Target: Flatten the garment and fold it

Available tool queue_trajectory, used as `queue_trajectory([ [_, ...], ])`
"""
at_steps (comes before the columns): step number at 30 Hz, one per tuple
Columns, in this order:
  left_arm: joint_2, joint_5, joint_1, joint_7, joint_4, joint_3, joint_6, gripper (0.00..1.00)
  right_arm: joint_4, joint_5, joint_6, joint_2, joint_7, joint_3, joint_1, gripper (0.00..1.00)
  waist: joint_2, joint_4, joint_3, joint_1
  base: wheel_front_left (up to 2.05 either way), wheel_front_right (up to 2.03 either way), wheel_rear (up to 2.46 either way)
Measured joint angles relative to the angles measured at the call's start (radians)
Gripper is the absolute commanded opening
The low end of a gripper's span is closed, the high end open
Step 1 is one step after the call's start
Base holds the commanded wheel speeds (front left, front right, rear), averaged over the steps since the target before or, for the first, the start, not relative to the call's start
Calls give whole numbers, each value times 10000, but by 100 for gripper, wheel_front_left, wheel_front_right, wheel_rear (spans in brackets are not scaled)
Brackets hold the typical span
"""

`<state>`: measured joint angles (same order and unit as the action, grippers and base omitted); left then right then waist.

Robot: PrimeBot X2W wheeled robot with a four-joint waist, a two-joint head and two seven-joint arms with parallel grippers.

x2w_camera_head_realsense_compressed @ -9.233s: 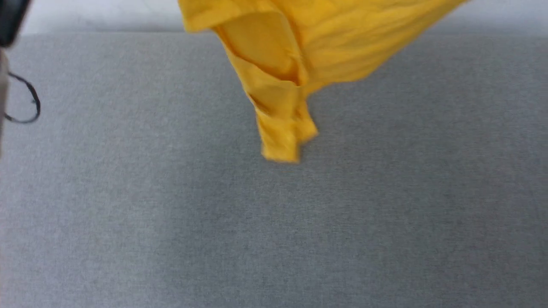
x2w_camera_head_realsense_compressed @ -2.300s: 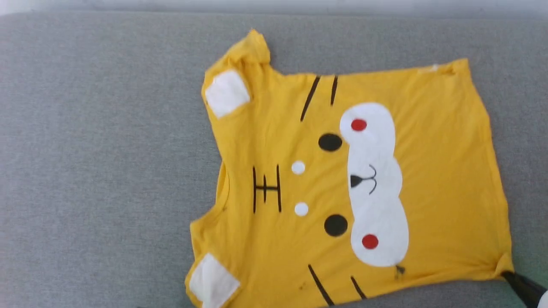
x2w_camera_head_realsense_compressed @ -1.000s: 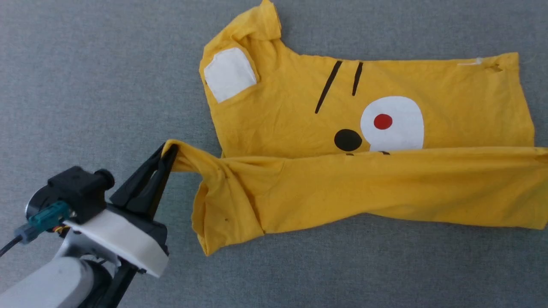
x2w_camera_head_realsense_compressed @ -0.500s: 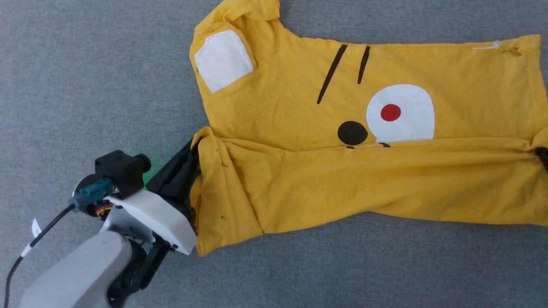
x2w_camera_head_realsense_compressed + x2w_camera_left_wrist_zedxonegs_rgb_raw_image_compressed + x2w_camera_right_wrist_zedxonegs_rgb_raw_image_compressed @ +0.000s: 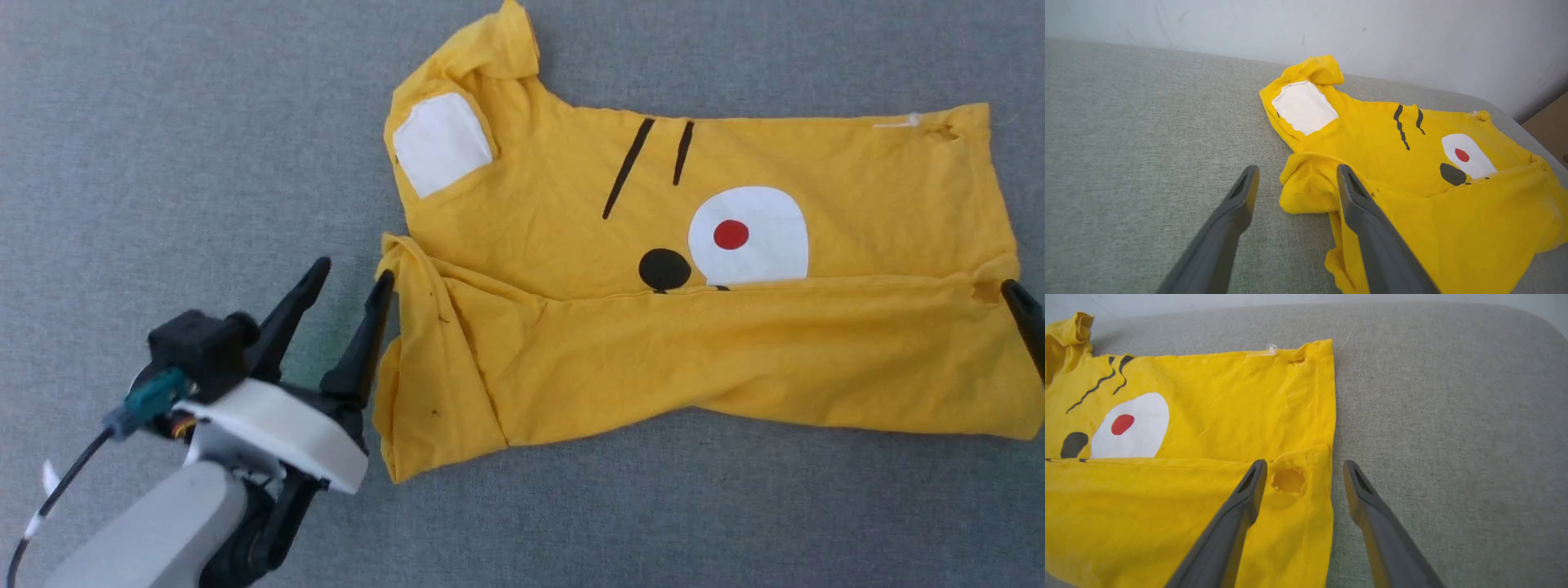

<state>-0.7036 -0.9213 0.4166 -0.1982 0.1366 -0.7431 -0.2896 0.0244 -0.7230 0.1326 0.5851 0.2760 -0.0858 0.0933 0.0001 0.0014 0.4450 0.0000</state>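
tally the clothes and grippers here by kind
shirt: 1
grippers: 2, the left gripper and the right gripper, both open
total: 3

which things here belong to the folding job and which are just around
Job: yellow T-shirt, half folded; left gripper, open at its sleeve; right gripper, open at its hem.
Just around: grey cloth surface; pale wall; brown object at the left wrist view's edge.
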Motion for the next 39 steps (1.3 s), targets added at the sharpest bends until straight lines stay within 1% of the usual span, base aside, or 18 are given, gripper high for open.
queue_trajectory([
  [4,-150,184,-932,-454,704,604,-798,100,462,336,0,-428,-564,-685,-468,100,0,-23,-409,-1,0,0,0],
  [7,-84,725,-1700,-575,1223,1197,-1505,100,865,1028,0,-965,-1124,-1264,-859,100,0,-26,-705,-1,0,0,0],
  [8,21,982,-1941,-575,1429,1425,-1699,100,1005,1283,0,-1210,-1329,-1434,-981,100,0,-23,-790,-2,0,0,0],
  [10,458,1753,-2372,-577,1927,2002,-1996,100,1266,1835,0,-1764,-1758,-1755,-1194,100,0,-9,-938,-2,0,0,0],
  [14,1465,3281,-3335,-587,2399,2663,-2180,100,1659,2941,0,-2938,-2614,-2079,-1530,100,0,42,-1082,-2,0,0,0],
  [16,2136,3655,-3896,-587,2429,2951,-2153,100,1745,3356,0,-3559,-2955,-2111,-1678,100,0,58,-1118,-2,0,0,0],
  [18,2596,3962,-4416,-587,2265,3101,-2000,100,1776,3703,0,-4011,-3219,-2184,-1869,100,0,83,-1151,-1,0,0,0],
  [20,3012,4109,-4778,-587,2088,3325,-1745,100,1762,3916,0,-4318,-3404,-2274,-1997,100,0,108,-1184,-2,0,0,0],
  [22,3277,4257,-4936,-587,1910,3488,-1432,100,1718,4142,0,-4412,-3476,-2332,-2036,100,0,130,-1207,-1,0,0,0],
  [26,3262,4318,-4970,-546,1498,3427,-874,100,1728,4324,0,-4422,-3471,-2362,-2018,100,0,152,-1236,0,0,0,0],
  [29,3064,4284,-4933,167,1344,3074,-566,100,1781,4330,0,-4406,-3388,-2357,-1995,100,0,144,-1213,0,0,0,0],
  [33,2961,4171,-4573,1104,1354,2671,-303,100,1833,4330,0,-4372,-3302,-2345,-1941,100,0,150,-1076,1,0,0,0],
  [39,2884,3879,-4167,2428,857,2387,-278,100,1766,4291,0,-4357,-3204,-2140,-1822,100,0,104,-762,1,0,0,0],
])
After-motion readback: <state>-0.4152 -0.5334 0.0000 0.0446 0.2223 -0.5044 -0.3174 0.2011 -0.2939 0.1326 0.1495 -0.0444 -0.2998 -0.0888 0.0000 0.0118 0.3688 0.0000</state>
